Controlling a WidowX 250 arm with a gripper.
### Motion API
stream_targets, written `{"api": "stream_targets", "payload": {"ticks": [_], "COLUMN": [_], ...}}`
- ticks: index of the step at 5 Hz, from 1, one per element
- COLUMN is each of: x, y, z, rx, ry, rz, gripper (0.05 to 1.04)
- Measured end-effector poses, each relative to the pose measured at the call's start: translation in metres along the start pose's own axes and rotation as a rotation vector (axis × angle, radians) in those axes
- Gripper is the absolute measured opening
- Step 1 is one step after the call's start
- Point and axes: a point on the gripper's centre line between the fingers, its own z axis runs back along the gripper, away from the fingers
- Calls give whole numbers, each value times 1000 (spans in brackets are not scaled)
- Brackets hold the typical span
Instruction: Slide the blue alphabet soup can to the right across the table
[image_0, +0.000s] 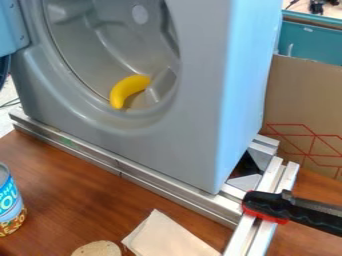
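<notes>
Banana (125, 92), just one, was lying low inside the gray washer-like drum (100, 47), yellow and curved, if you were looking for it. Your arm was still, the gripper pointing almost straight down and told to open wide; can't tell you whether it was pinching anything, sorry. You had one can (9, 207) at the near left, one pale folded sheet (167, 237) and one round tan piece (97, 249) on the wood table (63, 175). Metal rails (157, 185) ran under the housing (194, 115), one black-and-red clamp-like tool (266, 205) sat near right, and the opening's raised rim (100, 112) curved around your banana's near side.
</notes>
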Motion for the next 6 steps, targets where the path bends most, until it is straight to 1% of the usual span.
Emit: {"api": "stream_targets", "payload": {"ticks": [1,2,3,4,5,6], "x": [-1,10,10,16,14,18], "y": [-2,19,36,43,39,42], "z": [-2,1,-7,-17,-31,-38], "rx": [-14,-82,-22,68,115,131], "ry": [10,-9,23,70,119,106], "rz": [-4,32,80,89,86,112], "gripper": [1003,1003,1003,1003,1003,1003]}}
